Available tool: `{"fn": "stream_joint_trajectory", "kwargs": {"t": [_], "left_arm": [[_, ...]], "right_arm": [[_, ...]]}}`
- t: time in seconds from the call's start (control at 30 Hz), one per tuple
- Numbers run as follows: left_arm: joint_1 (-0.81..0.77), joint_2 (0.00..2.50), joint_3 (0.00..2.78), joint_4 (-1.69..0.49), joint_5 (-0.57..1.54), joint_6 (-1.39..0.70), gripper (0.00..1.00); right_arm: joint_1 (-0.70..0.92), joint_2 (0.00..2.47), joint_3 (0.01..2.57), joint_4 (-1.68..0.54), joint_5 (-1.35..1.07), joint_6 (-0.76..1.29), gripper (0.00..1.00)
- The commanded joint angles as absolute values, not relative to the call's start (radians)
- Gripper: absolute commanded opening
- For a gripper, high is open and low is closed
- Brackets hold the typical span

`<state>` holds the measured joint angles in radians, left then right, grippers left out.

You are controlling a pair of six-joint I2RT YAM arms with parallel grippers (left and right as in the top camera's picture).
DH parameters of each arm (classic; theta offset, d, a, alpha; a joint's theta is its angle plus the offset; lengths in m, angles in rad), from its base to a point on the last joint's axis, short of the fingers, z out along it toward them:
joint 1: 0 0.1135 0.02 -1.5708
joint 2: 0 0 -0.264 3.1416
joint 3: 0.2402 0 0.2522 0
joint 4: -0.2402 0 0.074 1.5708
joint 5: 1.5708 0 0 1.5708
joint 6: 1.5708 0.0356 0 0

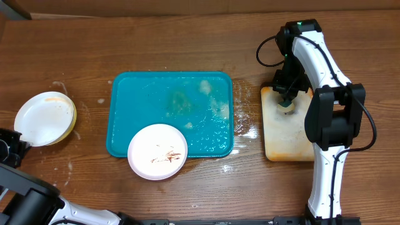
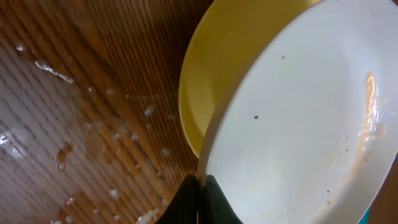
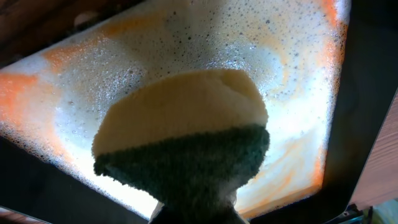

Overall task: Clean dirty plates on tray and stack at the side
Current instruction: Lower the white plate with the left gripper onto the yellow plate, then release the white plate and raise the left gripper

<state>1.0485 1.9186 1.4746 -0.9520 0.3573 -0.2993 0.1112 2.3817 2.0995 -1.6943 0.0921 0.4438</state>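
While the left jaws pinch the rim of a white plate [image 2: 298,124], that plate is held above the yellow-green plate [image 2: 211,68], shifted off centre, on the bench [image 1: 187,37] well left of the teal tray [image 1: 144,94]. A second white plate [image 1: 157,151], smeared brown, overlaps the near rim of the teal tray. The right jaws pinch a sponge [image 3: 186,124], yellow above and green below, over the foamy beige tray [image 1: 290,140] at the right.

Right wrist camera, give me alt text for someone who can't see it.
The right gripper is shut on a sponge, yellow above and dark green below, over a black-rimmed tray of foamy, orange-streaked water. The wooden table shows at the right edge.
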Motion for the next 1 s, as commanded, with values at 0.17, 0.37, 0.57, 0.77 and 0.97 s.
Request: {"fn": "stream_joint_trajectory", "kwargs": {"t": [0.17, 0.37, 0.57, 0.77, 0.97], "left_arm": [[1.001, 1.911, 1.465, -0.886, 0.249, -0.323, 0.04], [0.981, 1.987, 1.465, -0.879, 0.233, -0.345, 0.04], [0.983, 2.045, 1.465, -0.870, 0.224, -0.367, 0.04], [0.985, 2.045, 1.474, -0.849, 0.187, -0.366, 0.04], [0.985, 2.045, 1.475, -0.831, 0.141, -0.366, 0.28]], "right_arm": [[0.107, 2.379, 2.095, -1.695, 0.092, 0.440, 0.04], [0.107, 2.379, 2.095, -1.695, 0.091, 0.440, 0.04], [0.107, 2.379, 2.095, -1.695, 0.091, 0.440, 0.04], [0.107, 2.379, 2.095, -1.695, 0.091, 0.439, 0.04], [0.107, 2.379, 2.095, -1.695, 0.091, 0.439, 0.04]]}}
